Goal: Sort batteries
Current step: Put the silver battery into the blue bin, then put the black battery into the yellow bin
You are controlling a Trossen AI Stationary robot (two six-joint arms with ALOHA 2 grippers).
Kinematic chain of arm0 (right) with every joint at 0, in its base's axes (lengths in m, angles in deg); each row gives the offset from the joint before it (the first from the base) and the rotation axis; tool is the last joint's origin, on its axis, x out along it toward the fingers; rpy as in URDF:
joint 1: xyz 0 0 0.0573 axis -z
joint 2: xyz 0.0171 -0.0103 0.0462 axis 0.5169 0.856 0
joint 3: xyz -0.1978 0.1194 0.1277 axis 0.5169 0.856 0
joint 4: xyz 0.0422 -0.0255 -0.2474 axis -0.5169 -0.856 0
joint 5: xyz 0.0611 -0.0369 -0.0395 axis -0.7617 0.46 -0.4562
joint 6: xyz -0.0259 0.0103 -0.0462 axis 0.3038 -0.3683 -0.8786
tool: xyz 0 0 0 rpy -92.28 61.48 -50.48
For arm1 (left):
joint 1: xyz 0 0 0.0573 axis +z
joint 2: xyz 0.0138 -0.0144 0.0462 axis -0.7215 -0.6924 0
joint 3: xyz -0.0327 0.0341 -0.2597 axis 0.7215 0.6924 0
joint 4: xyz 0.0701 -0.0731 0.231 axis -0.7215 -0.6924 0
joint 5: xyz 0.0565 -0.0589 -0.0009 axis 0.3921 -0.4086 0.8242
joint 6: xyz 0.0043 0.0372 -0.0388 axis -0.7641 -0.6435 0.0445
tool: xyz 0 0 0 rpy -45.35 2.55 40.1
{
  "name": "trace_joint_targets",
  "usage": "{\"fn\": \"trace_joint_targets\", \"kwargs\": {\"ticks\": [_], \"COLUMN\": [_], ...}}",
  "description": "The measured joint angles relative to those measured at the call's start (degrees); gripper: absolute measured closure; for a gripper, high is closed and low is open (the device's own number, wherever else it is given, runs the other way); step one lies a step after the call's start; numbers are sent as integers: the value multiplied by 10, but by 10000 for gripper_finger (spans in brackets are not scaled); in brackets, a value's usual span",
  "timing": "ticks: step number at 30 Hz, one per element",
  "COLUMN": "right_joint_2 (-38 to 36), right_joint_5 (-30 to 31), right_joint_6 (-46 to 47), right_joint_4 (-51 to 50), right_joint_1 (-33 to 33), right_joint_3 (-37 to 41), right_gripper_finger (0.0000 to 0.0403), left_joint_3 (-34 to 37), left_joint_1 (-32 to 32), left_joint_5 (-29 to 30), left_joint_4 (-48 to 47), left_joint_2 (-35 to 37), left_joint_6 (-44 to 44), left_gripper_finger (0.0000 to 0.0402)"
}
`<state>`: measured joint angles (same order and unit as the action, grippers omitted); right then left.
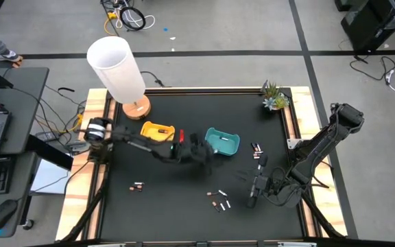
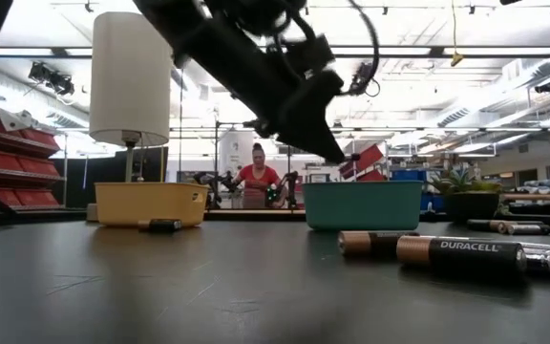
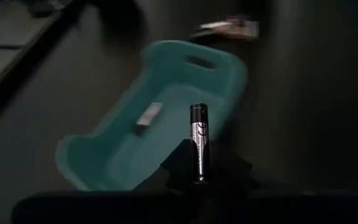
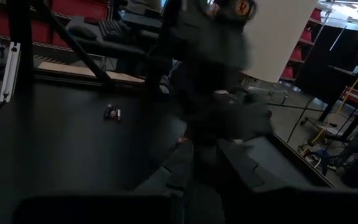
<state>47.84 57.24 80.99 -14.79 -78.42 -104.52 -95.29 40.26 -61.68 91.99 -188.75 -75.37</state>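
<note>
Two small trays sit mid-tabletop (image 1: 184, 213): one yellow tray (image 1: 158, 130) to the left and one teal tray (image 1: 223, 140) to the right of it. The teal tray holds one pale battery (image 3: 148, 116). The left end effector (image 1: 199, 152) hangs just left of the teal tray, clenched on one dark battery (image 3: 199, 143) that stands upright between its fingers, above the tray's near rim. Loose batteries lie on the tabletop in three groups: three at the near left (image 1: 138, 185), about five at the near centre (image 1: 218, 200), and a few at the right (image 1: 256, 151), beyond the teal tray; their exact count is hard to make out. The right end effector (image 1: 254, 191) waits low at the near right, next to the near-centre group; I cannot tell how its fingers stand. One white lamp (image 1: 118, 72) stands at the far left and one small plant (image 1: 274, 96) at the far right corner.
</note>
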Motion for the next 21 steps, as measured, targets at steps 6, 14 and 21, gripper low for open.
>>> {"fn": "trace_joint_targets", "kwargs": {"ticks": [6, 14, 21], "right_joint_2": [0, 0, 0], "right_joint_5": [0, 1, 1], "right_joint_6": [26, 41, 43], "right_joint_4": [4, 6, 5], "right_joint_1": [0, 0, -1], "right_joint_3": [25, 38, 38], "right_gripper_finger": [346, 346, 346], "left_joint_3": [0, -1, -59], "left_joint_1": [38, 40, -11], "left_joint_5": [-52, -79, -75], "left_joint_4": [53, 30, -43], "left_joint_2": [0, 0, 0], "left_joint_6": [2, 23, -10], "left_gripper_finger": [345, 275, 271]}}
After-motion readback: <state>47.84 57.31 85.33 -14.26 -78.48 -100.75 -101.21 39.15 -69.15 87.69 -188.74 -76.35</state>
